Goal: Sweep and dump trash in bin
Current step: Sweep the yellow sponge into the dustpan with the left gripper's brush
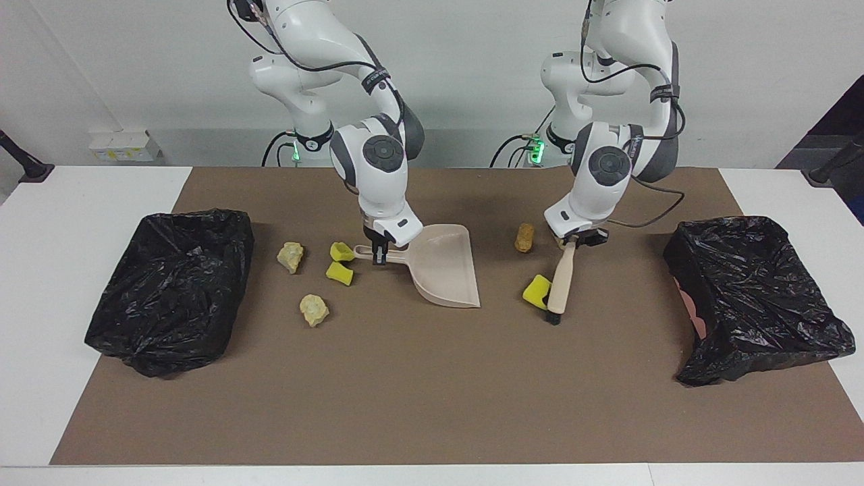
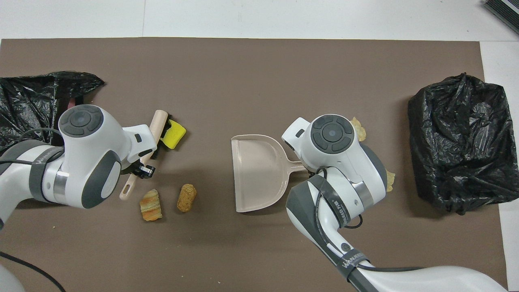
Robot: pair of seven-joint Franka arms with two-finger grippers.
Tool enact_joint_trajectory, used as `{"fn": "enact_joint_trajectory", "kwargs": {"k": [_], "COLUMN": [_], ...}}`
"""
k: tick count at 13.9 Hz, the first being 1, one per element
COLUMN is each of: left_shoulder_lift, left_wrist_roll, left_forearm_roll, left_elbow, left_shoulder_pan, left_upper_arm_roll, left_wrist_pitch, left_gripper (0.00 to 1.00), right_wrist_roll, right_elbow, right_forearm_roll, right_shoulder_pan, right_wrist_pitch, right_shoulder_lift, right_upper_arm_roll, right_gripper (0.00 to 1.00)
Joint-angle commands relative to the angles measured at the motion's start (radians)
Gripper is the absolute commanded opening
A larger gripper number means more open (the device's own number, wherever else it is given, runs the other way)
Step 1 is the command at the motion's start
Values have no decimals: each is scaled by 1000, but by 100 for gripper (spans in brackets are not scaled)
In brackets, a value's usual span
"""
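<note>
Facing view: left gripper (image 1: 576, 237) fingers clamp the beige black-bristled brush (image 1: 559, 283) against a yellow sponge chunk (image 1: 536, 290); right gripper (image 1: 379, 253) fingers clamp the beige plastic dustpan (image 1: 442, 266).

Both views are bright and evenly lit from above, with no dim corners. Shadows are soft and short: a faint one lies under the dustpan (image 1: 442, 266) and beside each arm on the brown mat (image 1: 432, 398). The black bags (image 1: 169, 287) show small glossy highlights. The white worktop (image 2: 284, 18) is close to overexposed. Focus is sharp throughout, with no motion blur or visible edge distortion.
</note>
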Motion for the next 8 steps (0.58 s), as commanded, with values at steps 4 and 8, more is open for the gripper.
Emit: {"fn": "enact_joint_trajectory", "kwargs": {"k": [4, 8], "left_shoulder_lift": [-49, -7], "left_wrist_roll": [-285, -527], "left_forearm_roll": [-139, -301], "left_elbow": [-47, 77], "left_shoulder_pan": [-19, -10], "left_upper_arm_roll": [-226, -288], "left_wrist_pitch": [71, 56], "left_gripper": [0, 0], "right_wrist_roll": [69, 70], "right_elbow": [-8, -8], "right_forearm_roll": [-24, -24], "right_shoulder_pan": [-6, -6], "right_wrist_pitch": [51, 50], "right_shoulder_lift": [15, 14], "right_upper_arm_roll": [4, 4], "right_gripper": [0, 0]}}
